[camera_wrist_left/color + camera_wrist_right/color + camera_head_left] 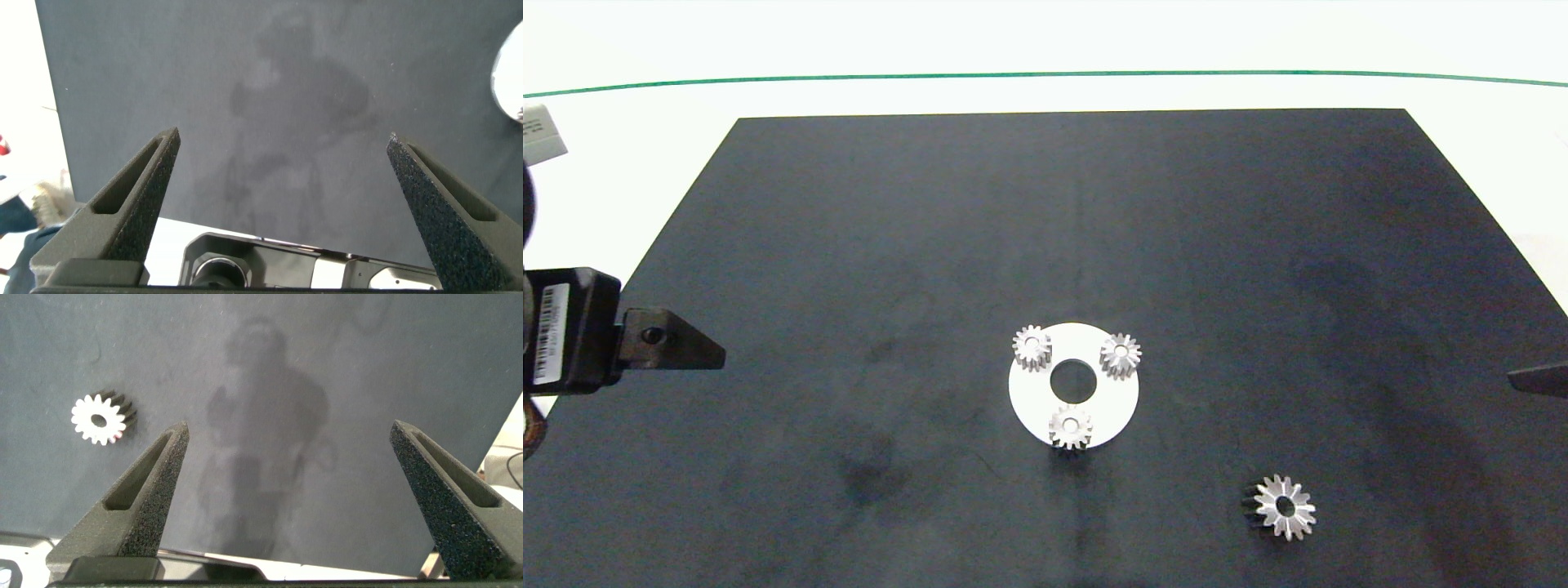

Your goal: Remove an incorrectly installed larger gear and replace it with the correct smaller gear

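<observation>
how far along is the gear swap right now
It looks finished. The larger gear lies off on the mat, and three small gears, the smaller gear among them, sit on the white disc. Nothing is in hand: left claw and right claw are open at the edges.

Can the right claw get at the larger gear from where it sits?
Probably yes. The right claw is open at the mat's edge, and the larger gear lies alone on bare mat, nothing between.

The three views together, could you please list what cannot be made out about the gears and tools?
- Right tool: head view, cut off by the edge; only a tip shows.
- White disc: left wrist view, cut off by the edge; its gears are out of frame.
- Three small gears: head view, too small to tell whether seated on pegs.
</observation>
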Action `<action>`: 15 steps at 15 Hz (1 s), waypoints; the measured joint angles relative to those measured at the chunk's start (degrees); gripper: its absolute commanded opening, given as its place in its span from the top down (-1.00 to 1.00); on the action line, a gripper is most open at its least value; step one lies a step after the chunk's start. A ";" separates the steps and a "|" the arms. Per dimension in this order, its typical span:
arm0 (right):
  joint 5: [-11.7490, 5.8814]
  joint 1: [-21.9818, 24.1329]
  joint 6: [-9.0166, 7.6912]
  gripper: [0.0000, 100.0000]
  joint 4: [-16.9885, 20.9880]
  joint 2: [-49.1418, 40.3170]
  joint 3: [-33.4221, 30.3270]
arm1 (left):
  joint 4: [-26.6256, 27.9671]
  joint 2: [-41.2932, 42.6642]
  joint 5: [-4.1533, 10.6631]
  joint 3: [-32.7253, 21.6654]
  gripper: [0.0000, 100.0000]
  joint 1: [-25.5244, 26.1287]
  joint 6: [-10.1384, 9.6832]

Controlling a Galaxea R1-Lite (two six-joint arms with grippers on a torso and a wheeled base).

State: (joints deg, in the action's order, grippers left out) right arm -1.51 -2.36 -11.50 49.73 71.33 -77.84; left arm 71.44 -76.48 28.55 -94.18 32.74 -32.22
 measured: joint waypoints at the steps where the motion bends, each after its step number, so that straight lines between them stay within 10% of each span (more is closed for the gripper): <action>1: -0.05 -0.13 0.00 -1.00 -0.30 0.02 0.30 | 0.06 0.85 0.00 0.26 -1.00 0.07 0.11; 15: -2.10 -1.38 -2.04 -1.00 -11.64 -2.67 8.79 | -2.10 6.06 -0.09 2.51 -1.00 1.07 2.54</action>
